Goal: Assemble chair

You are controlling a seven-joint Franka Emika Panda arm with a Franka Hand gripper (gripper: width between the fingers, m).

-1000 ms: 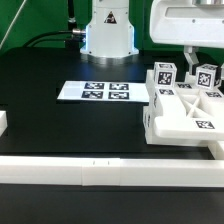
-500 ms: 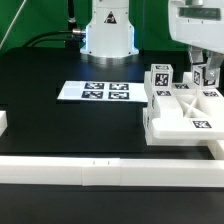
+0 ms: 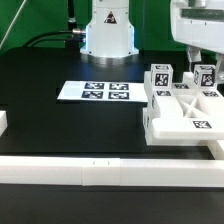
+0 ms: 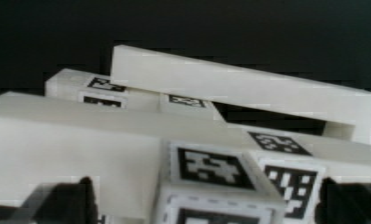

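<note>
We see the chair (image 3: 183, 108) sitting partly built at the table's far right edge, X-braced frame and tagged cubes already joined, with more parts surely to come. Our gripper (image 3: 205, 66) straddles one cube (image 3: 205, 75); it is not pinching. Both the wrist and exterior views show the fingers (image 4: 57, 203) flanking that cube (image 4: 217, 178).

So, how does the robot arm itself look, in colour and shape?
The arm is glossy white with rounded casing; its base is white above a pale blue glow, with black cables beside it. The gripper has dark fingers, blurred in the wrist view.
</note>
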